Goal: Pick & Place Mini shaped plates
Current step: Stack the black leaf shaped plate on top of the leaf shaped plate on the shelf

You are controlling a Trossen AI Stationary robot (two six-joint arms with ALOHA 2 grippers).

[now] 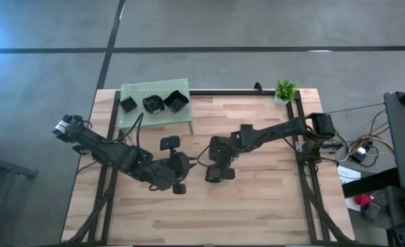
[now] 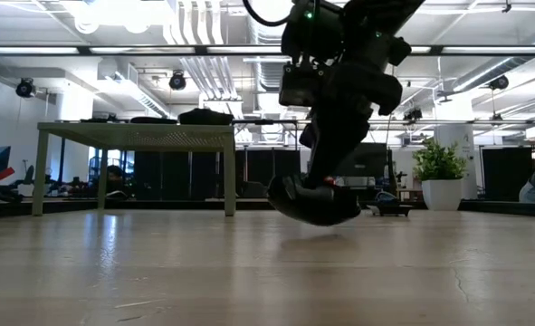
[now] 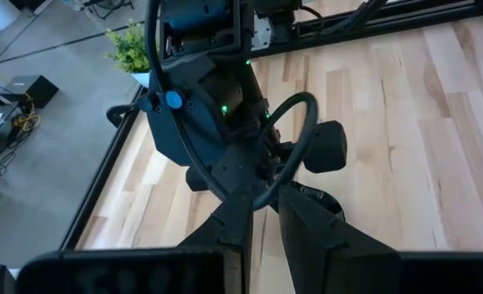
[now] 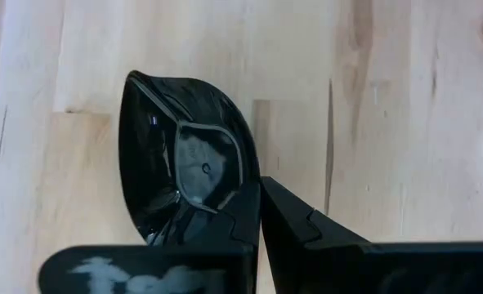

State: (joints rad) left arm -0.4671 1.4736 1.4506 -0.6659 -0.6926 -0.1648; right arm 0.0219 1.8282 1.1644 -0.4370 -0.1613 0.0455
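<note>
An oval black mini plate (image 4: 176,163) is in my right gripper (image 4: 257,192), which is shut on it at the middle of the table (image 1: 216,173). The low view shows the plate (image 2: 314,206) tilted and close over the wood. Three more black mini plates (image 1: 128,104), (image 1: 152,103), (image 1: 175,101) rest on top of the green perforated platform (image 1: 137,92) at the table's far left. My left gripper (image 1: 178,180) hovers just left of the right one. Its fingers (image 3: 306,237) stand a narrow gap apart with nothing between them. My right gripper pinches the plate's rim (image 4: 239,189) at one side, with one finger over the inside and one outside. The fingers slant down from the table's right side. The plate juts out beyond the fingertips, tilted and low over the table; I cannot tell whether it touches the wood.
A small potted green plant (image 1: 285,90) stands at the table's far right corner. The platform stands on thin legs (image 2: 229,177). Black rails (image 1: 305,178) run along the table's left, right and far edges. Bare wood lies toward the near edge (image 1: 209,219).
</note>
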